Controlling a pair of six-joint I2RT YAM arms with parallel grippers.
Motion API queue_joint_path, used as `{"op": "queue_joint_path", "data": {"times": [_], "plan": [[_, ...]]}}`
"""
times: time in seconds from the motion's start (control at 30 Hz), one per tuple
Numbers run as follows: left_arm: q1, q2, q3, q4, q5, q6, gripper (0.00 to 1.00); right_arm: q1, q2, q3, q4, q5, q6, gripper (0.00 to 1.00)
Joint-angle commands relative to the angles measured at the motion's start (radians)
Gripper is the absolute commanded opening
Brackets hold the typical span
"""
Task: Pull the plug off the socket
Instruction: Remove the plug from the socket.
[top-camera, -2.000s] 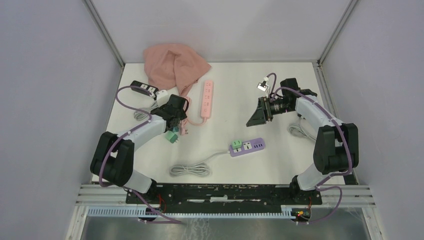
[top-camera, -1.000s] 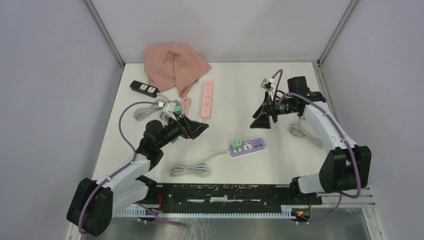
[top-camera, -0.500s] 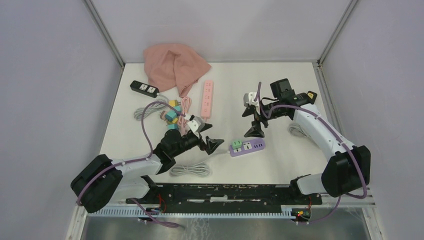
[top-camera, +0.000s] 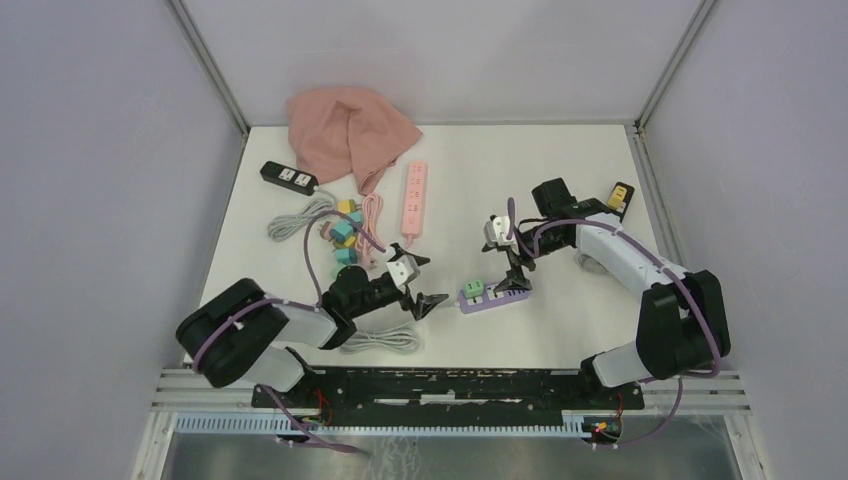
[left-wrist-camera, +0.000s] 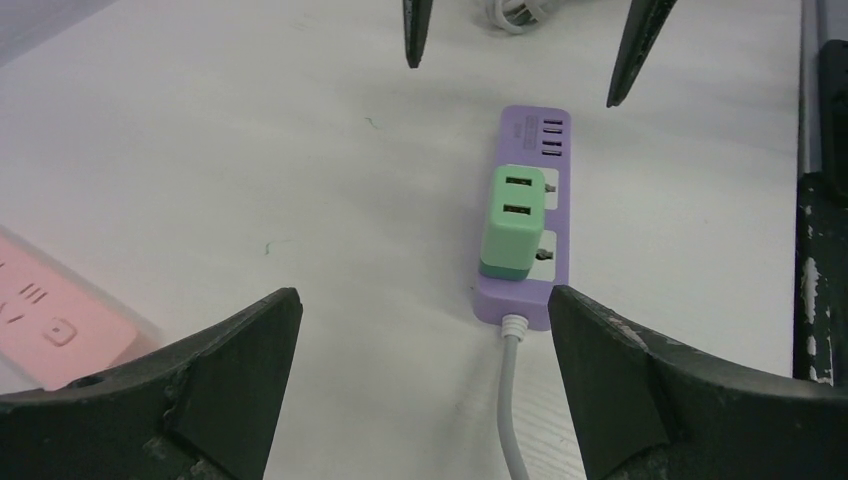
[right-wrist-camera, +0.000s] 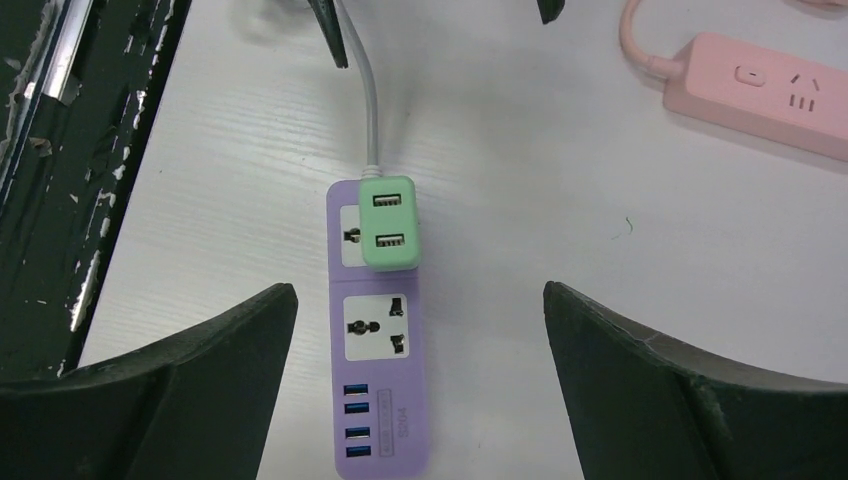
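**A:** Where was the plug?
**B:** The green USB plug sat in the purple power strip, in the socket nearest the cord end. It was seated flush. The strip lay flat near the front middle of the white surface.

**A:** Left jaws?
**B:** Wide apart, nothing in them. The left arm lay low, reaching in from the left, with its jaws near the strip's cord end. In the left wrist view the strip was ahead, apart from both fingers.

**A:** Right jaws?
**B:** Also spread wide and empty. The right arm reached in from the right, with its jaws over the strip's USB-port end. In the right wrist view the strip ran between the two fingers, and neither finger touched it. I couldn't tell how high above it they hung.

**A:** Were the arms facing each other?
**B:** Yes. The right jaws' tips showed at the top of the left wrist view, past the strip's far end.

**A:** Anything else out there?
**B:** The strip's grey cord was coiled near the front edge. A pink power strip lay further back, and a black power strip sat back left. A pink cloth was bunched at the back edge. A cluster of small coloured adapters sat just left of the pink strip's cord. A small yellow-and-black item was by the right edge, too small to name.
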Motion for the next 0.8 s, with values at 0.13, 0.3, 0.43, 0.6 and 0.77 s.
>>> {"op": "queue_joint_path", "data": {"times": [0.13, 0.3, 0.43, 0.6, 0.77], "plan": [[-0.005, 0.355, -0.056, 0.656, 0.236, 0.056, 0.95, 0.098, 0.025, -0.040, 0.140, 0.072, 0.049, 0.89], [-0.010, 0.369, -0.035, 0.609, 0.256, 0.087, 0.95, 0.159, 0.050, -0.078, 0.194, 0.132, 0.056, 0.78], [-0.031, 0.403, -0.012, 0.575, 0.281, 0.132, 0.93, 0.208, 0.073, -0.071, 0.193, 0.197, 0.051, 0.65], [-0.061, 0.428, 0.047, 0.466, 0.247, 0.159, 0.92, 0.232, 0.067, -0.084, 0.195, 0.184, 0.038, 0.56], [-0.078, 0.465, 0.088, 0.412, 0.223, 0.164, 0.93, 0.236, 0.061, -0.084, 0.193, 0.209, 0.036, 0.39]]}}
